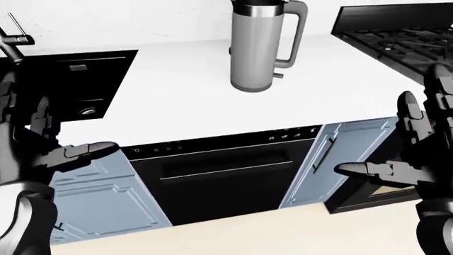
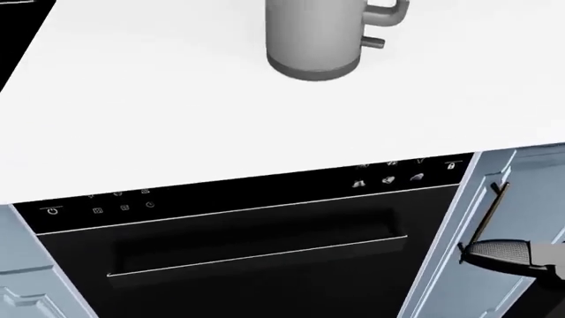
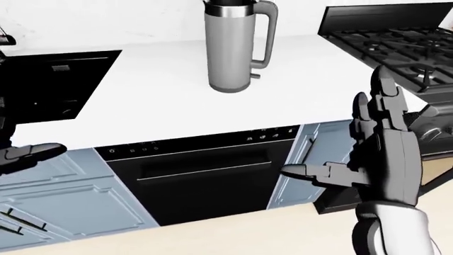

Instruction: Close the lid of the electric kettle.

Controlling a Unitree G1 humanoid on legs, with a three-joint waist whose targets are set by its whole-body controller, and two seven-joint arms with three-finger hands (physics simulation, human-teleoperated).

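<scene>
The electric kettle is a tall grey cylinder with its handle on the right. It stands upright on the white counter, toward the top of both eye views. Its mouth shows as a dark rim at the picture's top edge, and the lid itself is out of sight. My left hand is raised at the far left, fingers spread, holding nothing. My right hand is up at the right, open too, its thumb pointing left. Both hands are well below and to the sides of the kettle, not touching it.
A black sink with a faucet is set into the counter at left. A black gas stove lies at right. Below the counter edge are a black dishwasher and blue cabinet doors.
</scene>
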